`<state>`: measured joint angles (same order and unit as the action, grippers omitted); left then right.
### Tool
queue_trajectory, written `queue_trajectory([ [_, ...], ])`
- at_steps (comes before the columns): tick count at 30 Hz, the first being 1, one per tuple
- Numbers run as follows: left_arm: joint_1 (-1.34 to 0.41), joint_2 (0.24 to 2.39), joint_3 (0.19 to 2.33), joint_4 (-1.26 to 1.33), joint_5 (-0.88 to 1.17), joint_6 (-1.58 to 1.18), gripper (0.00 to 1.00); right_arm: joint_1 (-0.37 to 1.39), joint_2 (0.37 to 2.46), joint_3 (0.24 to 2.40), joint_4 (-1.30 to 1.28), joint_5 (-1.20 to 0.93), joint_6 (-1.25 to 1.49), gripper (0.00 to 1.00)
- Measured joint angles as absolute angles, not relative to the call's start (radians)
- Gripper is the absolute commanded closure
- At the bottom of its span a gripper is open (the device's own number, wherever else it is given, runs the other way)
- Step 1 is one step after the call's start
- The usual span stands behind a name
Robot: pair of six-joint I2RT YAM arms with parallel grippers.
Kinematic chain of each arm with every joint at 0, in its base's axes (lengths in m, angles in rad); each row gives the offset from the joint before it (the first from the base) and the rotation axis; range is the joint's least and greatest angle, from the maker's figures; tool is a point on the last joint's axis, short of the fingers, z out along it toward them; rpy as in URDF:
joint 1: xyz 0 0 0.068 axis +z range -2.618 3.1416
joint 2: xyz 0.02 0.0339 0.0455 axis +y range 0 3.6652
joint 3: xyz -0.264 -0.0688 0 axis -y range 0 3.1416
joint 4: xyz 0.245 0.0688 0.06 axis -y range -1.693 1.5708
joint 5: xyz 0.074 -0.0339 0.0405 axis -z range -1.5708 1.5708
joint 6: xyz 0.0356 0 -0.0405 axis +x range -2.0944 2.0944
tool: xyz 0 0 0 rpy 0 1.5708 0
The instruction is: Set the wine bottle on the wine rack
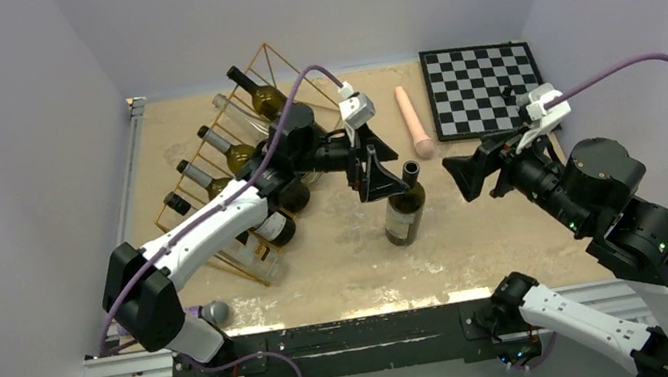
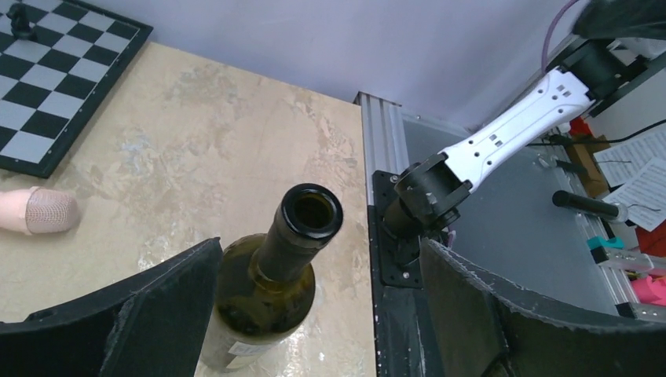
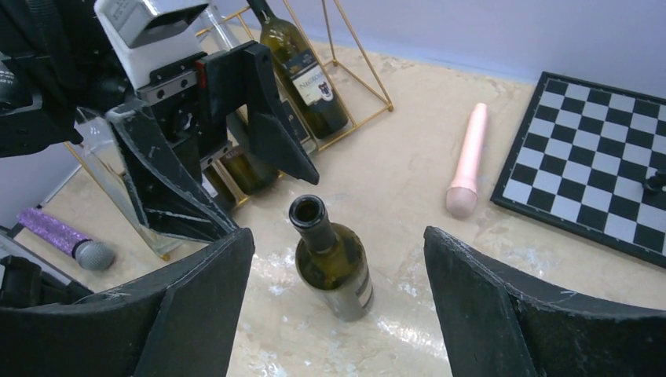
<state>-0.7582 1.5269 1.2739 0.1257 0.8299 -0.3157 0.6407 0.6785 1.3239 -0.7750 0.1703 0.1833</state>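
Both agape, left claw point(image 1: 390, 171), right claw point(image 1: 458, 179), wine bottle point(image 1: 405, 213) upright between (untouched), apart from wine rack point(image 1: 299, 70).

Even, bright light; faint sheen on table point(image 3: 408, 200).

The sandy, marbled tabletop point(image 1: 340, 248) carries 5 things. A gold wire wine rack point(image 1: 233, 154), loaded with bottles point(image 3: 302, 71), sits at the far left. 1 open wine bottle point(image 1: 404, 210) stands upright near the middle, apart from the rack. A pink microphone point(image 1: 414, 120) lies just left of the chessboard point(image 1: 481, 89) at the far right. A purple microphone point(image 3: 63, 237) lies at the near left edge.
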Motion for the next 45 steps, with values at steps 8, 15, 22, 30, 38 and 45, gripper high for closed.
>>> queue_trajectory([
  [8,-0.805,1.616,1.339,0.038,0.746,-0.226,0.13,0.641,0.665,1.319,-0.809,0.208,0.185,0.17],
  [15,-0.897,1.613,1.324,0.039,0.594,-0.136,0.24,0.640,0.667,1.318,-0.830,0.232,0.183,0.17],
  [22,-0.935,1.611,1.298,0.044,0.497,-0.093,0.52,0.640,0.667,1.318,-0.858,0.265,0.175,0.17],
  [30,-0.943,1.611,1.298,0.062,0.394,-0.055,1.00,0.640,0.665,1.318,-0.862,0.273,0.175,0.17],
  [38,-0.952,1.611,1.314,0.039,0.293,-0.060,1.00,0.641,0.640,1.315,-0.869,0.271,0.175,0.17],
  [45,-0.937,1.647,1.451,-0.104,0.128,-0.058,1.00,0.640,0.617,1.308,-0.870,0.271,0.176,0.17],
])
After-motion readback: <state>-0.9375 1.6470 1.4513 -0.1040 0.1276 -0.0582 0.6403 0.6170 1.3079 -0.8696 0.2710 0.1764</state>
